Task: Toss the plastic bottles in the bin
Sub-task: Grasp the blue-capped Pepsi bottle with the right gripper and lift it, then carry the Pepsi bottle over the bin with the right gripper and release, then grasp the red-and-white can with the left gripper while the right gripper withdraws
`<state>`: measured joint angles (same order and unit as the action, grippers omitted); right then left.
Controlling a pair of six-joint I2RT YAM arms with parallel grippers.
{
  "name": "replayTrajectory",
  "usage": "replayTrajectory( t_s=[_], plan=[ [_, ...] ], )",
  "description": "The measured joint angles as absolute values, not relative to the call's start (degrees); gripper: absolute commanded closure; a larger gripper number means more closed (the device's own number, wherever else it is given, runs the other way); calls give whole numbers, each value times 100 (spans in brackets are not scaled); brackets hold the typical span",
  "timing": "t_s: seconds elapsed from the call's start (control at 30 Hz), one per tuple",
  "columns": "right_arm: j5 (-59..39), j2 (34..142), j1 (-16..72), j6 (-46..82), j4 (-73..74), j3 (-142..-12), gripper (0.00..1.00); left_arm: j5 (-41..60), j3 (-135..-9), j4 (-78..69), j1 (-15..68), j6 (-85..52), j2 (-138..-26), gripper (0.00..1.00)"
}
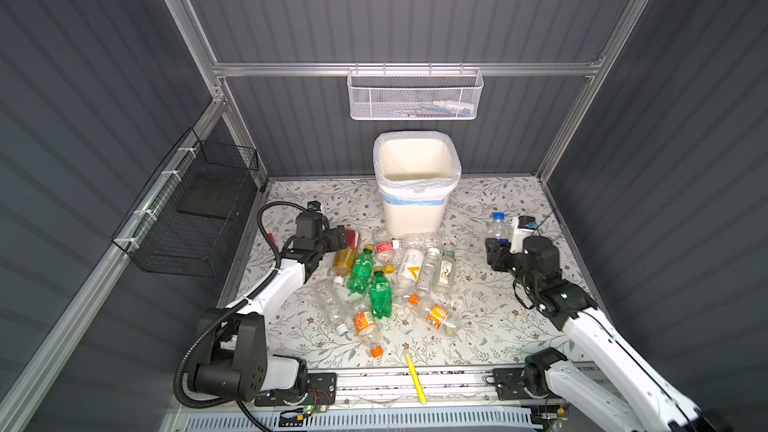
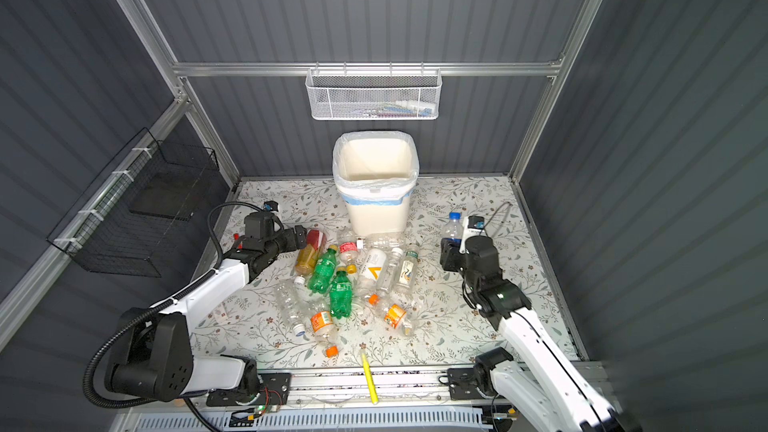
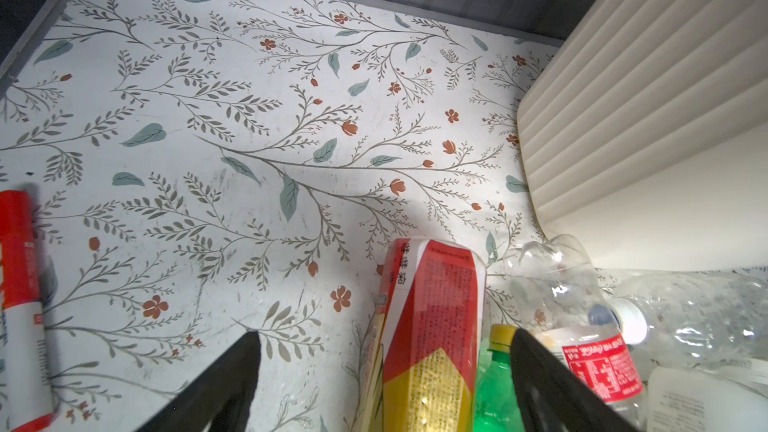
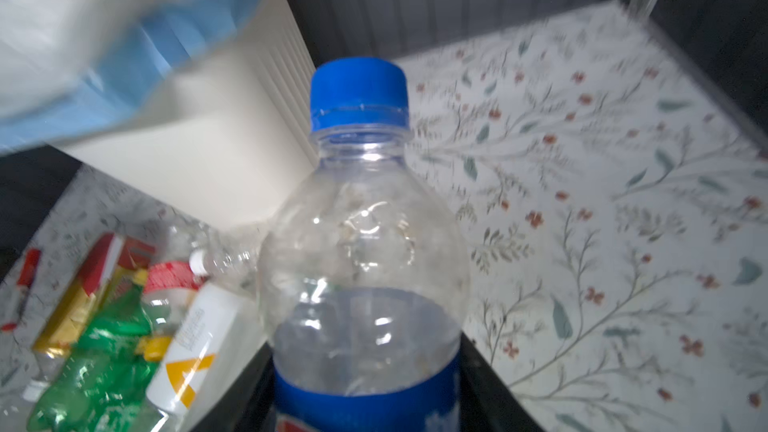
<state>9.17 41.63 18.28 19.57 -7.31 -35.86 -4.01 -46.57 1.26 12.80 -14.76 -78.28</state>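
Several plastic bottles (image 1: 386,280), clear and green, lie in a heap on the floral table in front of the bin (image 1: 415,209), which stands cream-white at the back middle. My right gripper (image 1: 496,249) is shut on a clear bottle with a blue cap and blue label (image 4: 361,218), held upright right of the bin (image 4: 208,139); the dark jaws press both its sides. My left gripper (image 3: 384,340) is open at the heap's left edge, with a red-and-yellow-labelled bottle (image 3: 432,326) lying between its fingers. A green bottle (image 3: 494,392) lies beside it.
A yellow pen (image 1: 415,378) lies across the table's front rail. A red-and-white marker (image 3: 20,305) lies left of the left gripper. A white mesh basket (image 1: 415,95) hangs on the back rail and a black wire basket (image 1: 195,218) on the left wall.
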Motion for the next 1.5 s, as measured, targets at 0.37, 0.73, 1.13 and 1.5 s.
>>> replayTrajectory(
  t_s=[0.37, 0.73, 1.13, 1.5],
  plan=[
    [1256, 3430, 1723, 165, 2134, -3839, 44, -491, -4563, 40, 1435, -1468, -7828, 7],
    [-801, 8755, 1909, 779, 198, -10569, 18, -685, -4515, 16, 1511, -1597, -8023, 6],
    [-1146, 9373, 1483, 1197, -2620, -10892, 1, -681, -4646, 34, 1573, -1647, -8538, 4],
    [-858, 6427, 132, 1955, -1612, -7113, 1, -506, -4775, -1, 1586, -1496, -9155, 9]
  ],
)
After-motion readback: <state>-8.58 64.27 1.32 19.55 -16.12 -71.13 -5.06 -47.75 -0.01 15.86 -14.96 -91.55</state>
